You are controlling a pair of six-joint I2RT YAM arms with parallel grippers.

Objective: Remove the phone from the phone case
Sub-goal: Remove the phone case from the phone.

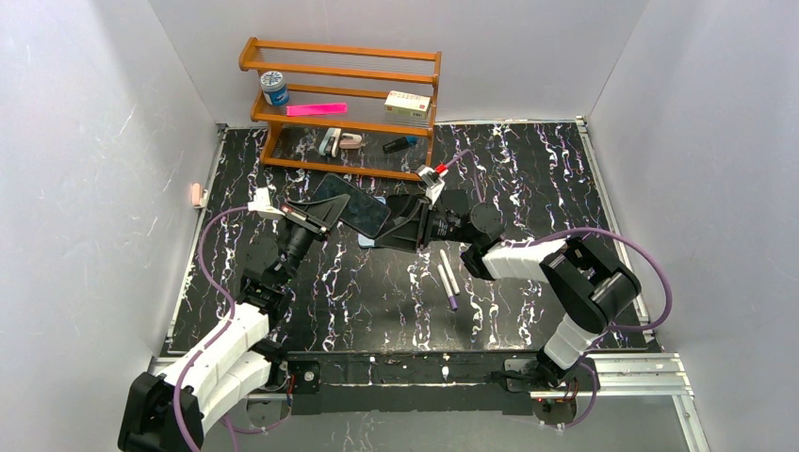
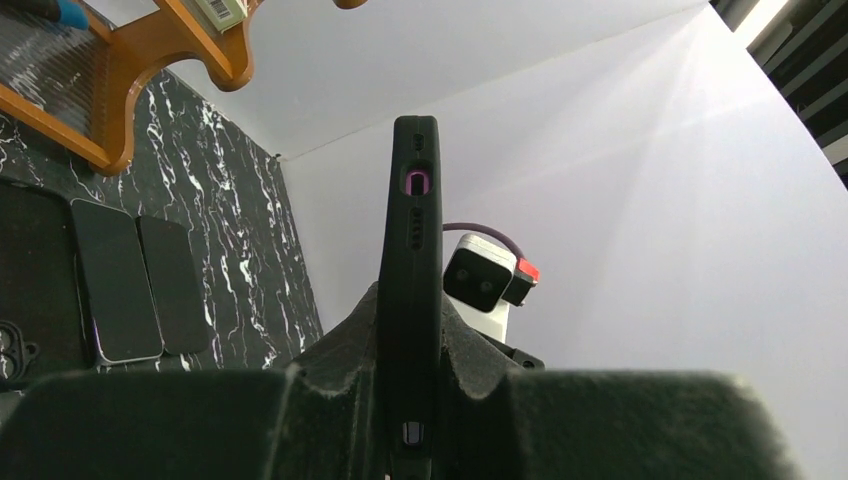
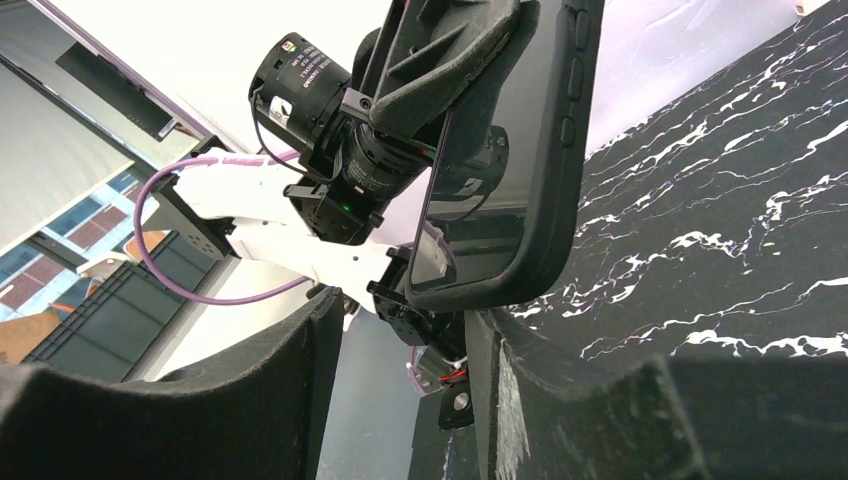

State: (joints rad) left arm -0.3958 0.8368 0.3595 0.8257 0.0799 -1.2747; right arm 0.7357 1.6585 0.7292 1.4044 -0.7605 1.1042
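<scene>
Left claw [image 2: 410,405] clamps shut on the phone case [image 2: 415,250], phone [image 1: 356,205] inside, raised above the counter [image 1: 528,179] at frame centre. Beyond it, right claw [image 3: 400,330] stands with jaws apart at the case's end. We judge extraction not yet begun; next comes a rim grip and a peel.

One cased phone [image 1: 352,201], two pens [image 1: 449,270], one shelf [image 1: 344,49]

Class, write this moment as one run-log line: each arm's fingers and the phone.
left fingers: shut on phone case, held aloft | right fingers: open around case end | phone: in case
</scene>
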